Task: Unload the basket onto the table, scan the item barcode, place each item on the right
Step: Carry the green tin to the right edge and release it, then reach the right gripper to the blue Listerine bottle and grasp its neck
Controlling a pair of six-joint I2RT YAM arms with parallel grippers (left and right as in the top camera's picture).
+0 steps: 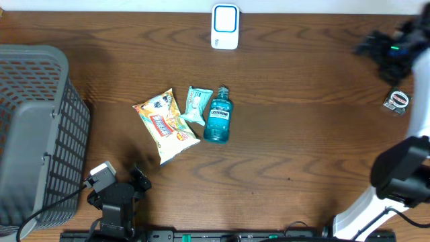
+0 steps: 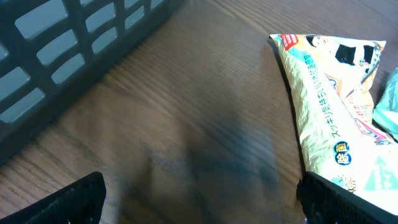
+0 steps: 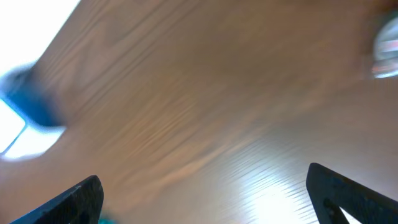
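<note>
Both grippers hung released, empty; snack bag lay just ahead-right of L gripper, long axis diagonal away from it, so L arm was nearer than R gripper, far off at back-right. Side by side mid worktop: 1 snack bag, 1 teal packet, 1 mouthwash bottle. Also 1 scanner at back centre, 1 basket at left, 1 small round-labelled box at right.

Left arm matte black, a pale grey box at its wrist, a black cable trailing off; right arm white-linked with bulky black joints and a small green light near its end; both pairs of fingers black, blunt wedges.
</note>
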